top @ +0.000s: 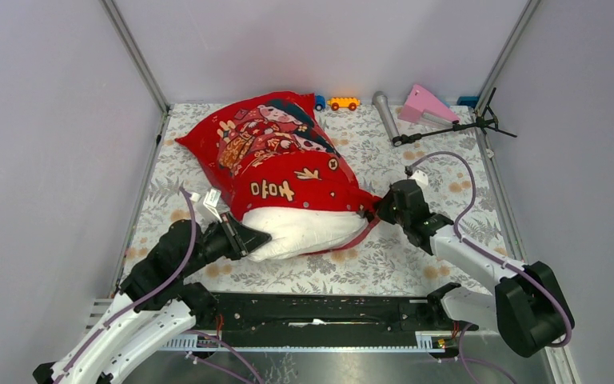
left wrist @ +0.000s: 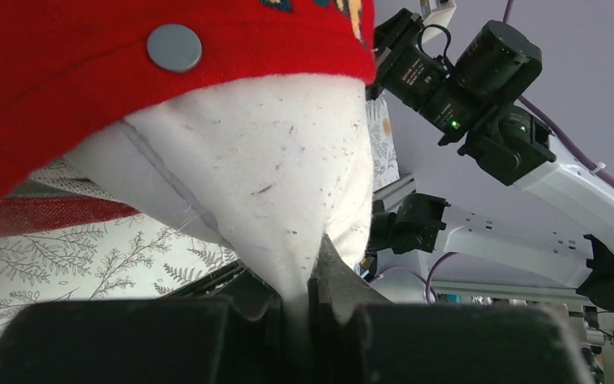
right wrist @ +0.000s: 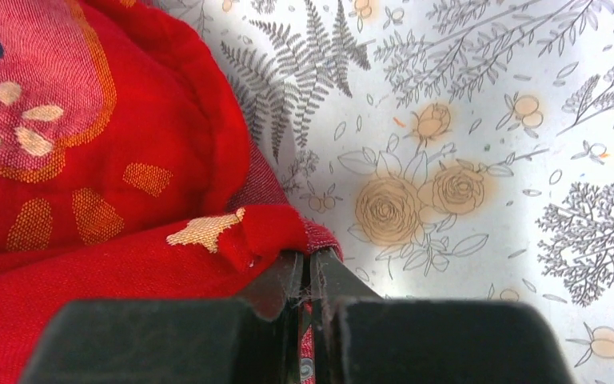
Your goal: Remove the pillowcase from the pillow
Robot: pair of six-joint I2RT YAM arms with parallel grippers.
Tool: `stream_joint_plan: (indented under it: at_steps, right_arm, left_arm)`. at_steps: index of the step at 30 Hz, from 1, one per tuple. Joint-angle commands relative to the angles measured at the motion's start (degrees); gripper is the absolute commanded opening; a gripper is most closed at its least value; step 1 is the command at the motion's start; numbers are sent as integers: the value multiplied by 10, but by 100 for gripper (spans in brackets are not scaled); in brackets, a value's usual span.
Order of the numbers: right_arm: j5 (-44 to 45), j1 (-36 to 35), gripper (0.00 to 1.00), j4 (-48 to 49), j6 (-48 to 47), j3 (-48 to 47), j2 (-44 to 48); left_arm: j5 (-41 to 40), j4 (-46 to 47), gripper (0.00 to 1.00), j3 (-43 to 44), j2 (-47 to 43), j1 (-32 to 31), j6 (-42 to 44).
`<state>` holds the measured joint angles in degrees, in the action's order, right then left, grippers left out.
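Note:
The red pillowcase with cartoon figures and gold characters lies across the middle of the table. The white pillow bulges out of its open near end. My left gripper is shut on the pillow's near left corner; in the left wrist view the white fabric is pinched between the jaws of the left gripper, under the red hem. My right gripper is shut on the pillowcase's right edge; in the right wrist view the right gripper pinches the red hem.
A grey floral cloth covers the table. Along the back stand a small yellow toy car, a grey cylinder, a pink wedge and a black stand. Grey walls close the sides.

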<state>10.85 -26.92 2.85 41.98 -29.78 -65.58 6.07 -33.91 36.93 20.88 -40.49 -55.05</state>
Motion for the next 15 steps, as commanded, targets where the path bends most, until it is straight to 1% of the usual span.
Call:
stream_joint_plan:
  at_steps: [1,4,8,15]
  right_arm:
    - [97,43,0,7,-32,-29,-21]
    - [87,62,0,8,-15,-38,-33]
    - [75,74,0,39,6,-34,-51]
    - [77,103,0,46,20,-69,-99]
  left_arm:
    - [44,118,0,48,-29,2,-27]
    - [56,144,0,49,-55,2,-42]
    - [98,201,0,41,-86,1,-66]
    - [194,231,0,96,-56,2,-44]
